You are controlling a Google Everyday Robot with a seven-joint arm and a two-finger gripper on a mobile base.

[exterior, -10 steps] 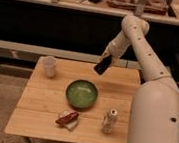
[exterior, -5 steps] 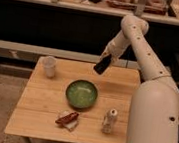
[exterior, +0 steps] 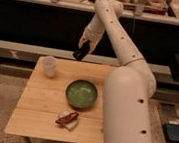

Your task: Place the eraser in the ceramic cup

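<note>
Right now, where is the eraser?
In the camera view the eraser is gripped in the shut hand, raised above the table's far edge, up and right of the cup, beyond the bowl.

- gripper (exterior: 86,43) above the table's (exterior: 37,103) back edge, clamped on the eraser (exterior: 81,51); fingertips indistinct against it
- arm (exterior: 128,107) hides the table's right side; its base is cut off by the bottom edge
- packet (exterior: 68,118) print unreadable

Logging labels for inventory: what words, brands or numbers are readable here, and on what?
None readable.
packet: any print too blurred.
eraser, held in the gripper above the far edge of the table: no lettering visible.
ceramic cup and green bowl: plain.
</note>
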